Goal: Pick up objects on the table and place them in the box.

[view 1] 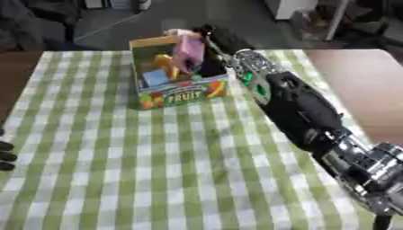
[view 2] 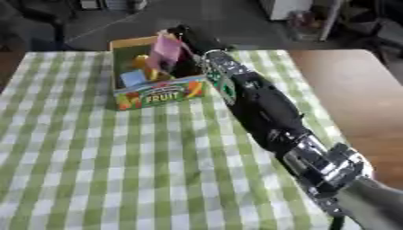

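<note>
Tabletop: you are working over a tabletop (view 1: 370, 85) that is showing bare brown wood along its right side, with a green-and-white checked cloth (view 1: 118, 170) lying over the rest.
Room: a grey floor is stretching away past the far edge, with dark furniture and clutter blurring at the far corners.
Box: the box (view 1: 182, 93), printed FRUIT on its near face, is standing upright on the far part of the cloth, already holding a blue piece (view 1: 155, 77) and a yellow piece (view 1: 163, 60).
Right arm: your right arm (view 1: 299, 108) is reaching from the near right corner diagonally to the box's far right corner.
Right robot hand: the right robot hand (view 1: 206, 37) is hanging over the box's far right rim, letting go of a pink object (view 1: 188, 53) that is dipping into the opening.
Left robot hand: your left robot hand (view 1: 6, 155) is showing only as dark fingertips at the left edge; you cannot tell whether it is spread.
</note>
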